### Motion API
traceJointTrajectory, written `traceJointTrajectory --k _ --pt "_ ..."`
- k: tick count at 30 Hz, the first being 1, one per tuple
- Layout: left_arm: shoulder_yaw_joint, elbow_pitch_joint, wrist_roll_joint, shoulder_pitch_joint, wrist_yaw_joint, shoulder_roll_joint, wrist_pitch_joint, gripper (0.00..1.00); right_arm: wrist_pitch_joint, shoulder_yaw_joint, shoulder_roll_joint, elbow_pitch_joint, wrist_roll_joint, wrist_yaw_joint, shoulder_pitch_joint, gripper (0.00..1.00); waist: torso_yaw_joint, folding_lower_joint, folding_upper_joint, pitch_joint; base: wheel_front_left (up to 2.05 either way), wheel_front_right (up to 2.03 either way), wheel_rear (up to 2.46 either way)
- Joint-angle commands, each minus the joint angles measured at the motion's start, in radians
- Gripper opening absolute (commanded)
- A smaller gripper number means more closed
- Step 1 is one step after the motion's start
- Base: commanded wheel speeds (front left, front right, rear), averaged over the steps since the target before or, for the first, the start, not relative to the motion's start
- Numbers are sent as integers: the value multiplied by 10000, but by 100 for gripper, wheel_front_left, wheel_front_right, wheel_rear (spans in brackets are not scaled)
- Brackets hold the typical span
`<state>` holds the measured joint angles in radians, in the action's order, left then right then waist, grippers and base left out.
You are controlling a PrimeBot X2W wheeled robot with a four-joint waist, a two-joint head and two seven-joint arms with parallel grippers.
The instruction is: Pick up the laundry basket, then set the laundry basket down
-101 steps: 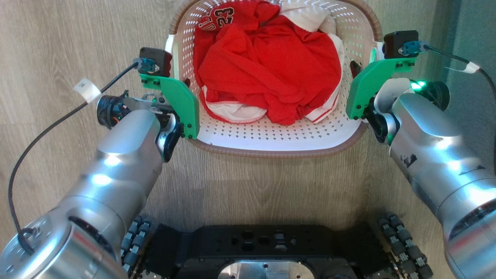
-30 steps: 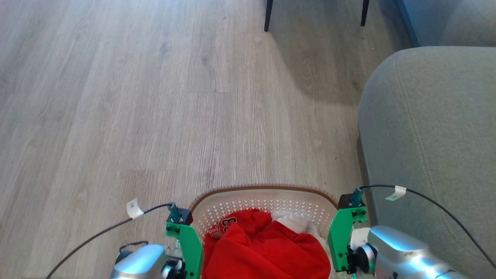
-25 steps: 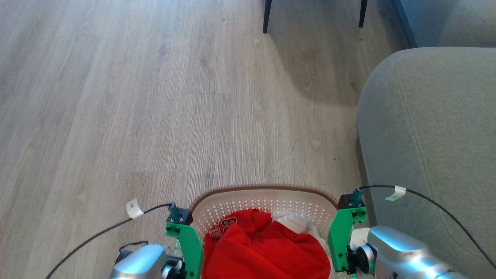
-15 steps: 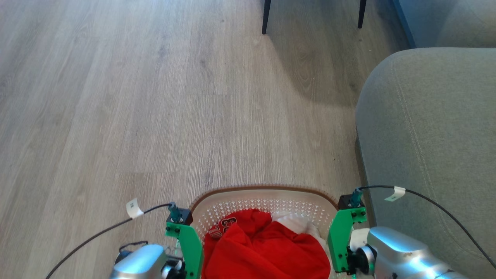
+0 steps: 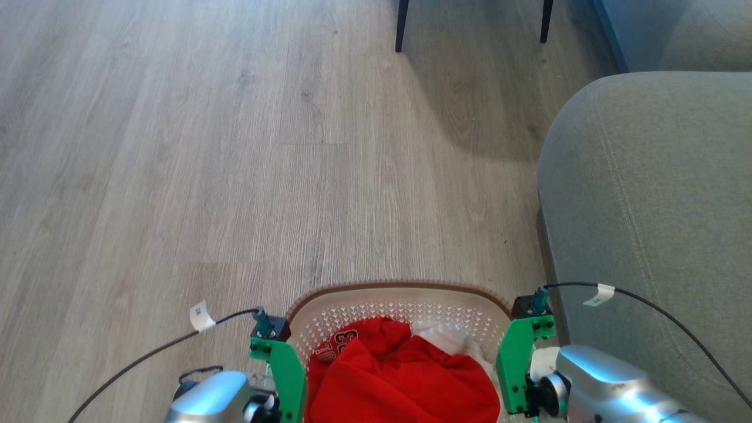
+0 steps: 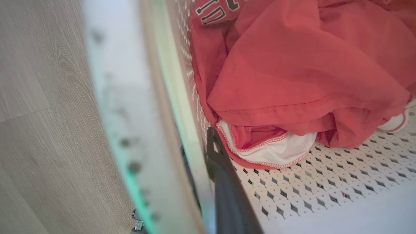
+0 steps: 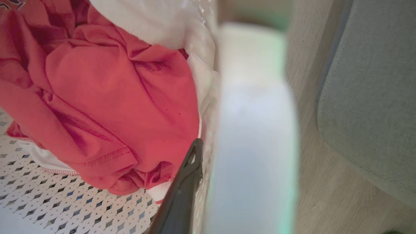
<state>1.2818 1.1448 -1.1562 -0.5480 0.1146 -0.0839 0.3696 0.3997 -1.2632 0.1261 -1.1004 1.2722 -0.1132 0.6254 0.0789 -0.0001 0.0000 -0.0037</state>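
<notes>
The laundry basket [image 5: 399, 296], cream perforated plastic with a brown woven-look rim, sits at the bottom middle of the head view, with red and white clothes [image 5: 405, 376] piled in it. My left gripper [image 6: 199, 154] is shut on the basket's left side: one dark finger [image 6: 224, 191] lies inside the perforated wall [image 6: 325, 182] and the blurred white handle [image 6: 117, 97] hides the other. My right gripper [image 7: 208, 156] is shut on the right side in the same way, with one finger [image 7: 182, 191] inside beside the red cloth [image 7: 113, 97]. Green wrist mounts [image 5: 282, 370] flank the basket.
A grey sofa [image 5: 652, 211] stands close on the right, almost touching my right arm [image 5: 611, 388]. Two dark chair legs [image 5: 402, 26] stand on the floor far ahead. Open wood floor [image 5: 205, 176] stretches ahead and to the left.
Since 3.4 s ago the head camera has swung up from looking straight down on the basket. Over the last second the floor drifts slightly down the picture; both grippers keep their hold.
</notes>
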Motion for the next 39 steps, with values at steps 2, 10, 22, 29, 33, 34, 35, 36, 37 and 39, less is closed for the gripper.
traceJointTrajectory --k 2,10,22,29,33,34,35,36,37,39 --pt "-26 -214 23 -339 161 -49 48 0 -173 -82 -333 451 -17 -175 280 0 0 1 0 0 0 0 0" --pt "-23 -231 17 -319 161 -44 80 0 -191 -111 -322 411 13 -175 295 0 18 1 0 -20 0 0 0" --pt "-19 -277 26 -309 161 -79 157 0 -223 -135 -342 406 98 -175 259 0 26 1 0 -39 0 0 0" --pt "-18 -292 0 -290 161 -91 190 0 -195 -146 -342 408 113 -175 243 0 -4 1 0 -60 0 0 0" --pt "-17 -296 -22 -274 161 -85 201 0 -203 -151 -329 398 112 -175 252 0 -3 1 0 -76 0 0 0" --pt "-17 -299 -29 -270 161 -83 202 0 -205 -152 -329 396 113 -175 250 0 0 1 0 -80 0 0 0" --pt "-17 -303 -34 -267 161 -81 206 0 -205 -153 -329 397 115 -175 249 0 3 1 0 -84 0 0 0" --pt "-17 -305 -40 -263 161 -81 208 0 -204 -154 -330 400 117 -175 246 0 4 1 0 -88 0 0 0" --pt "-17 -306 -43 -260 161 -81 210 0 -202 -155 -330 402 119 -175 242 0 5 1 0 -91 0 0 0" --pt "-17 -307 -34 -259 161 -84 211 0 -200 -156 -333 404 119 -175 232 0 5 1 0 -87 0 0 0"
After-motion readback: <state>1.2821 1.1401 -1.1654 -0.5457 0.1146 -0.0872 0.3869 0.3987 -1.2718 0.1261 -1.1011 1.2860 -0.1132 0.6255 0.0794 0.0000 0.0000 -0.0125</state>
